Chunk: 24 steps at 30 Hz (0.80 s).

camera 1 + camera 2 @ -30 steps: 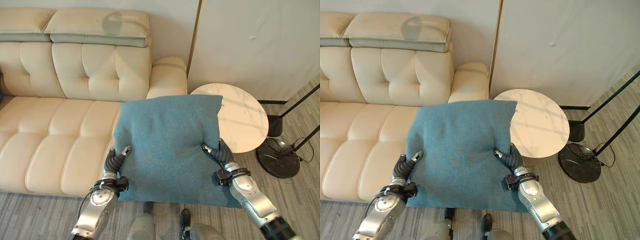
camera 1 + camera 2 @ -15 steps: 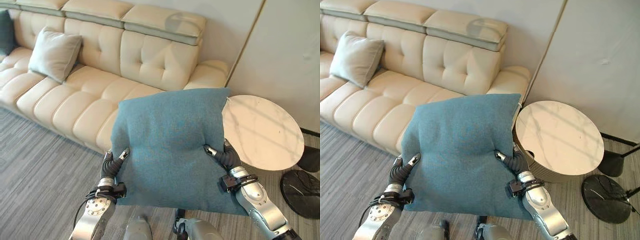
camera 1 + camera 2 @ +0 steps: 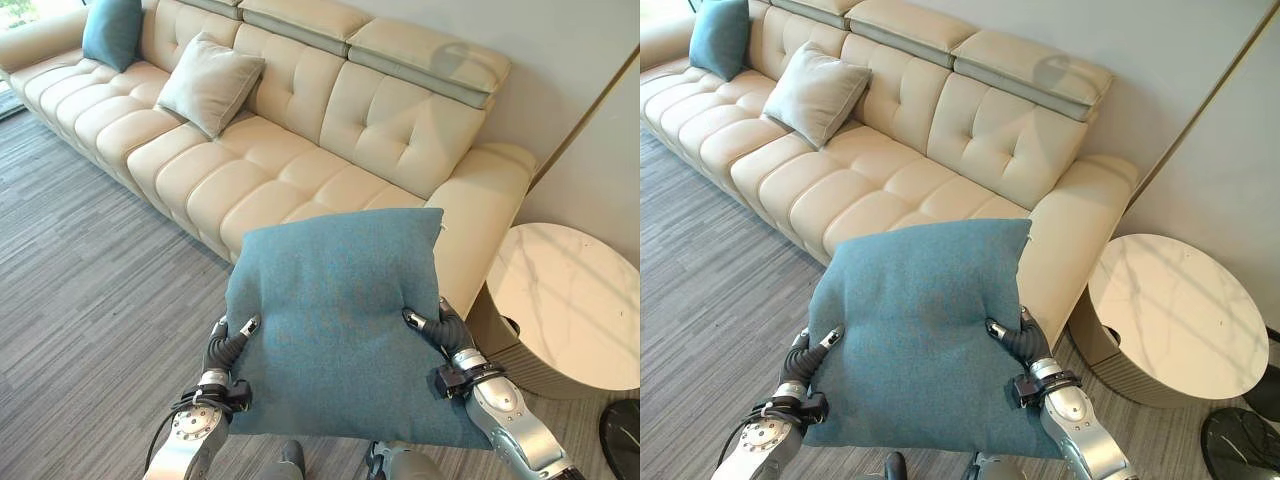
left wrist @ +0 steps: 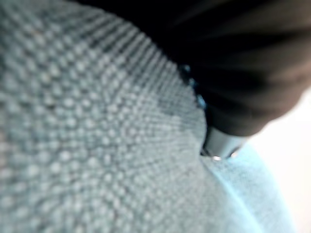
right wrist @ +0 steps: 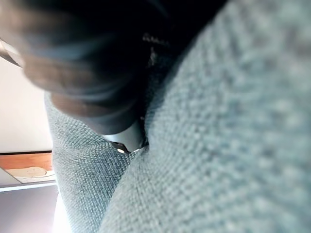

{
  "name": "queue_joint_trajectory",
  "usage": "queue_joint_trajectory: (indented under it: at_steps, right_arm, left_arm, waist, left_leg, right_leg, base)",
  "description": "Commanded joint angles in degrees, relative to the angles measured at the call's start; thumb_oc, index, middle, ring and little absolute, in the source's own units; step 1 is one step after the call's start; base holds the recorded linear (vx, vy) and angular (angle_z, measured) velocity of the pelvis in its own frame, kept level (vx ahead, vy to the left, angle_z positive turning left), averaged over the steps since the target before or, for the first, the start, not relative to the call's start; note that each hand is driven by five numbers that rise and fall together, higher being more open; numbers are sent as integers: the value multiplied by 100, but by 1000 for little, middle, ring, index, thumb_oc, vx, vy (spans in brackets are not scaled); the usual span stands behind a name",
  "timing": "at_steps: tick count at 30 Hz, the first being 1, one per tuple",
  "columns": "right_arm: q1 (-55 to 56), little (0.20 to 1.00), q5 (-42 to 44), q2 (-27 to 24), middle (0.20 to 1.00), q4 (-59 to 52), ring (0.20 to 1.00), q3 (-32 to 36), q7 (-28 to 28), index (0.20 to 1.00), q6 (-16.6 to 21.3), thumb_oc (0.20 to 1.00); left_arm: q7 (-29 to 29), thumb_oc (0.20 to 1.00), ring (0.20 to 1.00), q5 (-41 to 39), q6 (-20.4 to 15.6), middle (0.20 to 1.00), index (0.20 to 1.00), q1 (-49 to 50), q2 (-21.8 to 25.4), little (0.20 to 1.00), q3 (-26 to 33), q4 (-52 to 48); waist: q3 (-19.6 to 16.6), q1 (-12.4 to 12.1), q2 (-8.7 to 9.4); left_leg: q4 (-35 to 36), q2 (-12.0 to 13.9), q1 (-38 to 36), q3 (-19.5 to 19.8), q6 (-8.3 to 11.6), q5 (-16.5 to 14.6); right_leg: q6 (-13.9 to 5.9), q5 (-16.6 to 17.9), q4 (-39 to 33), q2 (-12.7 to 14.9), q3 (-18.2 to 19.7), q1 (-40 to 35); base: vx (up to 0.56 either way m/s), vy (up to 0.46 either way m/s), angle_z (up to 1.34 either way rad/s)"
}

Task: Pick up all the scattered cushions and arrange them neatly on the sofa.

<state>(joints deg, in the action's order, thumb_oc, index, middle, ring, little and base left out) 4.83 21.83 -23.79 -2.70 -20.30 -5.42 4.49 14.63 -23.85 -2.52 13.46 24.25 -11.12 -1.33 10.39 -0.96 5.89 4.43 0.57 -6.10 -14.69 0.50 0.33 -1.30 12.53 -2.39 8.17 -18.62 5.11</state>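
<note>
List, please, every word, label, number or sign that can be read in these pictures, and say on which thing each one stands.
None: no word, number or sign can be read.
Teal cushion, pinched between left hand and right hand: plain fabric.
Cream sofa, its grey cushion and smaller teal cushion: no label visible.
Round marble side table: veining, no writing.

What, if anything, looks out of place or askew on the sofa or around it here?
Nothing looks damaged or spilled. The large teal cushion is off the sofa, pinched between the left hand and right hand. On the seat, a grey cushion and a smaller teal one lean against the backrest. The round side table stands upright.
</note>
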Motion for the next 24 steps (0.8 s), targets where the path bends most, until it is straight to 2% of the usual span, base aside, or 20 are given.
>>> queue_joint_trajectory:
  at_steps: [1,5,6,7,8,9,10,12,13,14,15,16,18,20,22,23,24]
  right_arm:
    - [-472,200,-167,183,200,-407,200,-310,311,200,322,200]
    - [-519,200,-205,273,200,-310,200,-296,283,200,329,200]
    - [-542,200,-224,321,200,-246,200,-289,247,200,342,200]
    - [-545,200,-224,322,200,-244,200,-288,247,200,343,200]
    - [-659,200,-204,338,200,-158,200,-327,216,200,351,200]
    - [-665,200,-204,339,200,-154,200,-327,215,200,353,200]
    - [-704,200,-150,336,200,-109,200,-325,192,200,359,200]
    - [-744,200,-44,346,200,9,200,-305,153,200,374,200]
    - [-748,200,-44,347,200,12,200,-304,153,200,375,200]
    - [-724,200,-35,347,200,-5,200,-294,139,200,371,200]
    - [-716,200,-69,357,200,-44,200,-301,137,200,366,200]
    - [-694,200,-70,360,200,-66,200,-306,154,200,359,200]
    - [-594,200,-49,336,200,-81,200,-285,210,200,387,200]
    - [-571,200,-29,333,200,-65,200,-313,239,200,402,200]
    - [-520,200,-40,293,200,-43,200,-333,275,200,398,200]
    - [-503,200,29,222,200,-93,200,-332,316,200,453,200]
    - [-522,200,117,95,200,-145,200,-301,333,200,459,200]
  left_arm:
    - [-508,200,200,107,-469,200,200,-485,-20,200,-271,-772]
    - [-449,200,200,137,-485,200,200,-571,12,200,-236,-735]
    - [-351,200,200,181,-492,200,200,-674,16,200,-258,-642]
    - [-351,200,200,182,-493,200,200,-677,16,200,-258,-640]
    - [-303,200,200,214,-506,200,200,-778,20,200,-285,-580]
    - [-303,200,200,214,-506,200,200,-781,20,200,-284,-579]
    - [-305,200,200,225,-518,200,200,-811,16,200,-264,-616]
    - [-312,200,200,189,-515,200,200,-860,-65,200,-261,-578]
    - [-312,200,200,189,-515,200,200,-865,-65,200,-261,-576]
    - [-315,200,200,195,-500,200,200,-883,-74,200,-250,-567]
    - [-304,200,200,224,-507,200,200,-899,-98,200,-248,-557]
    - [-311,200,200,245,-501,200,200,-911,-113,200,-255,-551]
    - [-362,200,200,265,-501,200,200,-913,-165,200,-264,-568]
    - [-354,200,200,282,-502,200,200,-901,-204,200,-276,-550]
    - [-371,200,200,178,-541,200,200,-907,-239,200,-283,-530]
    - [-367,200,200,188,-568,200,200,-881,-245,200,-256,-555]
    - [-381,200,200,174,-613,200,200,-831,-222,200,-226,-619]
  waist:
    - [-151,7,-102]
    - [-93,-13,-97]
    - [-24,37,-90]
    - [-30,33,-86]
    - [-14,88,-75]
    - [-21,80,-75]
    - [-25,65,-78]
    - [83,56,-64]
    - [78,52,-61]
    - [132,49,-26]
    - [111,20,-7]
    - [82,38,-48]
    - [-50,61,-59]
    - [-124,88,-115]
    - [-222,136,-203]
    - [-259,144,-281]
    - [-150,102,-257]
  left_leg:
    - [57,-2,219,256,-201,-444]
    - [-7,-114,193,391,-350,-522]
    - [-105,-179,219,516,-446,-510]
    - [-108,-184,231,511,-447,-511]
    - [-51,-208,199,654,-431,-485]
    - [-48,-206,211,643,-429,-476]
    - [-31,-224,203,643,-430,-490]
    - [-172,-294,115,652,-426,-654]
    - [-183,-295,132,646,-427,-653]
    - [-304,-345,17,688,-391,-801]
    - [-343,-358,-67,669,-363,-894]
    - [-383,-310,-183,702,-320,-1013]
    - [-475,-274,-397,659,-251,-1214]
    - [-638,-190,-466,632,-177,-1269]
    - [-1167,-36,-514,598,81,-1055]
    - [-2039,120,-351,527,364,-504]
    - [-2926,118,54,459,498,-104]
  right_leg:
    - [-497,-1378,359,-131,-31,-504]
    - [-533,-1491,1010,15,173,-328]
    - [-470,-1439,1565,-39,518,-84]
    - [-471,-1448,1587,-33,525,-63]
    - [-415,-1561,1622,-459,1024,214]
    - [-411,-1549,1616,-464,1033,229]
    - [-378,-1521,1399,-589,1069,345]
    - [-444,-1203,741,-774,940,720]
    - [-443,-1176,707,-776,944,717]
    - [-565,-1026,321,-808,806,815]
    - [-621,-970,96,-771,502,784]
    - [-662,-1020,62,-764,330,695]
    - [-564,-1072,51,-738,86,446]
    - [-498,-1135,155,-794,68,355]
    - [-374,-1249,323,-864,-4,168]
    - [-230,-1359,264,-960,-31,-113]
    - [-72,-1406,135,-929,-40,-321]
  base:
    - [33,243,-1]
    - [27,227,0]
    - [-3,116,6]
    - [53,145,23]
    - [52,31,32]
    - [100,45,42]
    - [145,28,40]
    - [198,12,31]
    - [266,-43,15]
    - [328,-65,5]
    - [504,-90,10]
    - [492,-100,13]
    - [428,-91,22]
    - [375,-92,6]
    - [636,-202,-6]
    - [649,-263,-5]
    - [494,-222,3]
